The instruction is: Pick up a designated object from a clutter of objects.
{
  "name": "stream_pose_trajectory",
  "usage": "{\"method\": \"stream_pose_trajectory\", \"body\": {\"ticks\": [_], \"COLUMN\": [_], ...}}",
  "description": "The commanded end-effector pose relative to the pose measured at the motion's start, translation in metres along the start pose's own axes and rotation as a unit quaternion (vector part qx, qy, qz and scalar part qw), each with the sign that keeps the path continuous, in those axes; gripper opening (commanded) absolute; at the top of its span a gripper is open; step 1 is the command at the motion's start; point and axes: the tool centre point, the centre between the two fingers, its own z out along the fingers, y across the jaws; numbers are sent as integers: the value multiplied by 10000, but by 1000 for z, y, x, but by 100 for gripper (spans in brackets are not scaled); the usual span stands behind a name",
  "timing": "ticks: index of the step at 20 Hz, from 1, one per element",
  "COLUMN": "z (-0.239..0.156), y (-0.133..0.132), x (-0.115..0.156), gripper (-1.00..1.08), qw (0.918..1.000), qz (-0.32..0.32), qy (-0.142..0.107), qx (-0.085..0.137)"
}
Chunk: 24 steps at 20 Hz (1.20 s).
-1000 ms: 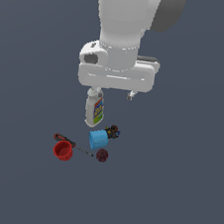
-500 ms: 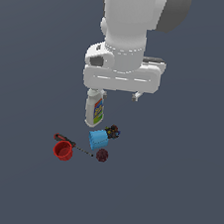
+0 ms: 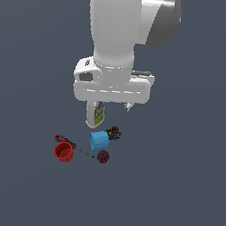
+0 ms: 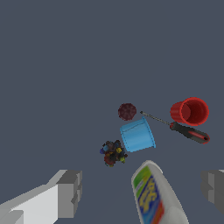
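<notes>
The red cup [image 3: 64, 152] lies on its side at the edge of the clutter on the exterior view's left, open mouth facing sideways, so its axis runs roughly horizontal and any approach looks to be from above. The red-handled screwdriver [image 3: 66, 141] lies just beside it, its thin shaft reaching toward the dark maroon ball [image 3: 102, 156]. The light blue cup [image 3: 100, 140] lies on its side between the red one and the white bottle [image 3: 95, 113]. The gripper [image 4: 142, 190] hangs high over the bottle, jaws spread wide and empty; the target lies off to one side, well apart from it.
</notes>
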Motion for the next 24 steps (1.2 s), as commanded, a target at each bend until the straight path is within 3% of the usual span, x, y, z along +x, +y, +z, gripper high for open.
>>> {"method": "stream_pose_trajectory", "body": {"ticks": [1,13,24], "z": [12,102,176], "y": [13,105,174], "x": [8,45,50], "gripper": [100,100,100], "qw": [9999,9956,9881], "qz": [-113,-922,-1520], "qy": [-12,-94,-184], "qx": [-12,-100,-164]}}
